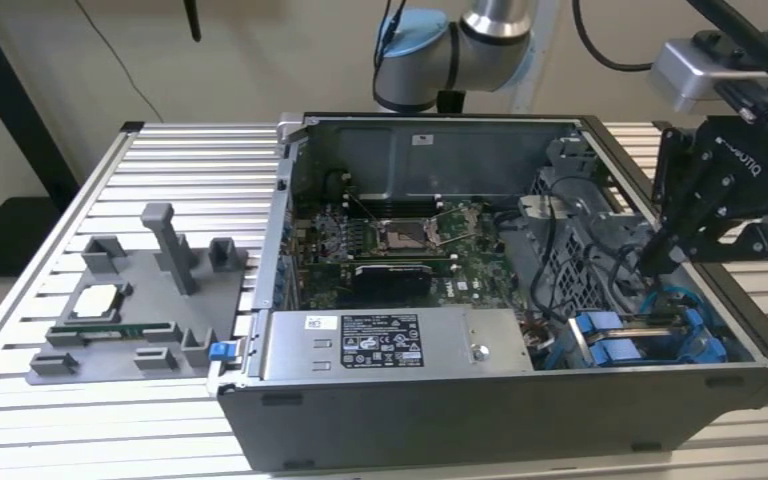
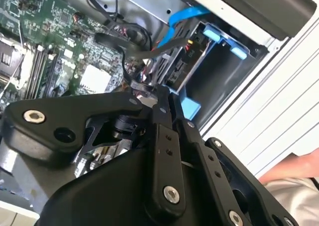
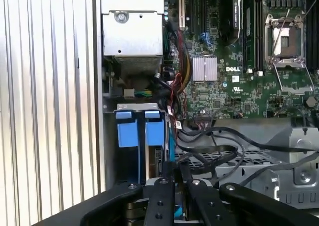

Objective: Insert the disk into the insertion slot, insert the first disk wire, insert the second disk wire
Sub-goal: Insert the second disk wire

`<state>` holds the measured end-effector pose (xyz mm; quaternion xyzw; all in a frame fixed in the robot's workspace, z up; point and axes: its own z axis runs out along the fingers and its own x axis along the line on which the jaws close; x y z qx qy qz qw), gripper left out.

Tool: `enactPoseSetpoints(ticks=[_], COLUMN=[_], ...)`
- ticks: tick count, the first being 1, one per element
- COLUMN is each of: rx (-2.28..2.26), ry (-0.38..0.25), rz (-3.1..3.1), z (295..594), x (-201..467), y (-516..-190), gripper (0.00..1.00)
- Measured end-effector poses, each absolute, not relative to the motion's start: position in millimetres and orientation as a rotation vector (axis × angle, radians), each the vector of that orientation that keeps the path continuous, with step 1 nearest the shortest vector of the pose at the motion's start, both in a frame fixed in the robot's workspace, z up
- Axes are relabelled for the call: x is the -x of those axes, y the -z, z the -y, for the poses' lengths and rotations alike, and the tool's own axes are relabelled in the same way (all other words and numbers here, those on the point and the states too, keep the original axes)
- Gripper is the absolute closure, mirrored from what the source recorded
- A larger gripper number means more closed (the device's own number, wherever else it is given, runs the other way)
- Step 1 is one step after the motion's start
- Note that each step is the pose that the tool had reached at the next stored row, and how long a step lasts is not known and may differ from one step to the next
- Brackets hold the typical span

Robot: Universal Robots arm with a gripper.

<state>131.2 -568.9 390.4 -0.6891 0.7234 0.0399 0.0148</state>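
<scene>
Black gripper [image 1: 651, 262] dips into the open grey computer case [image 1: 491, 420] at the exterior view's right, above the blue-railed metal drive bay [image 1: 651, 340]. In the second wrist view its fingers [image 2: 162, 99] meet on a flat black cable [image 2: 119, 42] beside the seated blue-framed drive [image 2: 187, 61]. In the first wrist view, blue carrier tabs [image 3: 139, 129] lie just beyond.

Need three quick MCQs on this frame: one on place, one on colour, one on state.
1. The pincer hangs over: A a keyboard; B the drive cage; C a monitor.
2. The carrier tabs are: A red; B blue; C yellow.
3. The computer case is: A open; B panelled shut; C wrapped in foil.

Key: B, it sits above the cage at the exterior view's right. B, the tabs are blue in both wrist views. A, the motherboard lies exposed.
</scene>
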Motion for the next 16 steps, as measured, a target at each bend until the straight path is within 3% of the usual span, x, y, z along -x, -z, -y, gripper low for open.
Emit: enactPoseSetpoints(ticks=[16], rx=[2.091], ry=[-0.014], rz=[-2.186], z=[586.5], x=[-108.3], y=[-378.7], gripper=[1.0])
